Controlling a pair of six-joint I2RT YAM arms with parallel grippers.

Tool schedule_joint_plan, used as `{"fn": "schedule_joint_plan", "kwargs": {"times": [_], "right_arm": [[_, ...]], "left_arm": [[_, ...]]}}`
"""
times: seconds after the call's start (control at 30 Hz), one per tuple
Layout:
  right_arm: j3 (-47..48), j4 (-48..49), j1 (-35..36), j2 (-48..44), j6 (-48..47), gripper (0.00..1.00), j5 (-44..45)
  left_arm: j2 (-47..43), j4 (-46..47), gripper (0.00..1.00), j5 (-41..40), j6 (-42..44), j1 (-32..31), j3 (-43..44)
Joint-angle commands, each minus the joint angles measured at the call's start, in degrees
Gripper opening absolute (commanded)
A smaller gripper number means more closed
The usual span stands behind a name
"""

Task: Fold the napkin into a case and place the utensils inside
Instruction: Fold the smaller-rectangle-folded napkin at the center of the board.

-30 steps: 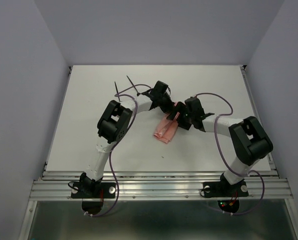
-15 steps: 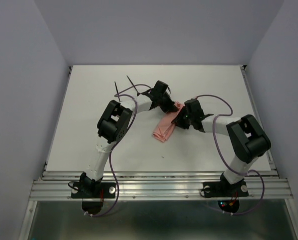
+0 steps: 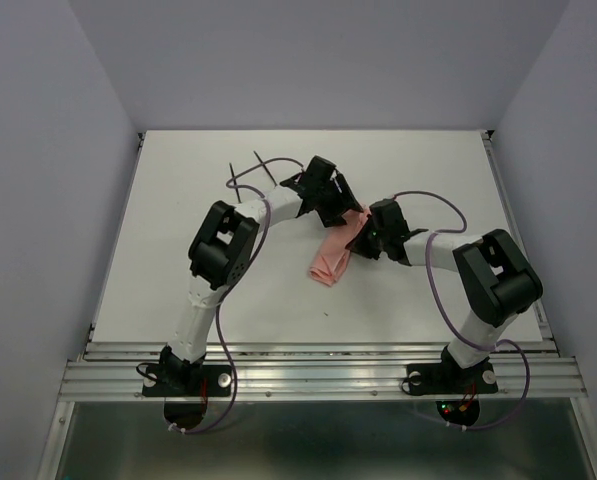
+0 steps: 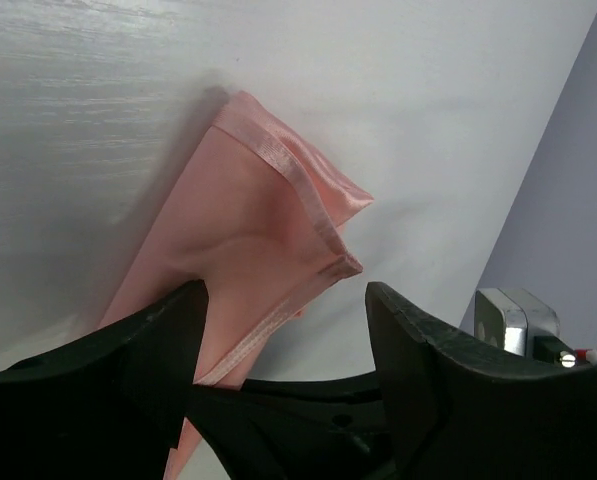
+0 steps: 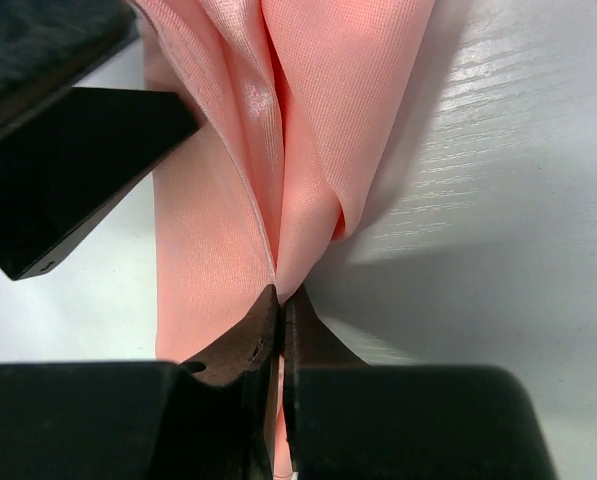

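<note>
The pale pink napkin [image 3: 331,258] lies folded into a narrow strip on the white table [image 3: 178,250] between the two arms. My right gripper [image 5: 281,295] is shut on a fold of the napkin [image 5: 318,120] at the middle of the strip's right edge. My left gripper [image 4: 283,290] hovers open just behind the strip's upper end. A hemmed corner of the napkin [image 4: 258,220] sits between its spread fingers [image 4: 158,340], held by neither. In the top view the left gripper [image 3: 340,207] and right gripper [image 3: 360,236] nearly meet. Two slim black utensils [image 3: 265,166] lie at the back left.
Purple cables [image 3: 433,205] loop along both arms above the table. One black finger of the left gripper [image 5: 78,170] sits close to the right gripper's jaws. Grey walls close in the table on three sides, and a metal rail [image 3: 318,375] runs along the near edge.
My right gripper has shut on the napkin's fold. My left gripper has opened, let the cloth go and drawn back a little. The napkin is still a narrow strip.
</note>
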Motion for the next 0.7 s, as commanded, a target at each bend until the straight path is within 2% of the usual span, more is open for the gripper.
{"fn": "schedule_joint_plan", "kwargs": {"times": [0.0, 0.1, 0.23, 0.5, 0.6, 0.63, 0.67], "right_arm": [[-1.1, -0.7, -0.3, 0.0, -0.3, 0.01, 1.1], [-1.6, -0.7, -0.3, -0.5, -0.7, 0.01, 1.1], [-1.9, -0.7, -0.3, -1.3, -1.8, 0.01, 0.5], [-1.6, -2.8, -0.3, -2.2, -6.0, 0.01, -1.1], [-1.7, -3.6, -0.3, -2.6, -6.8, 0.01, -1.1], [-1.7, -3.8, -0.3, -2.6, -6.9, 0.01, -1.1], [-1.8, -3.8, -0.3, -2.8, -6.9, 0.01, -1.3]], "left_arm": [[-5.6, -2.7, 0.77, -0.9, 6.8, -0.2, 2.4], [-7.3, -4.2, 0.81, -1.0, 10.6, -0.3, 2.4], [-12.8, -7.1, 0.81, -4.0, 16.0, -0.6, -1.0], [-19.9, -8.7, 0.51, -13.9, 19.9, -0.4, -14.0], [-20.1, -8.3, 0.33, -16.1, 20.2, -0.4, -17.6], [-20.1, -7.8, 0.33, -16.1, 20.2, -0.4, -18.4], [-20.0, -7.6, 0.25, -16.1, 20.4, -0.5, -18.9]]}}
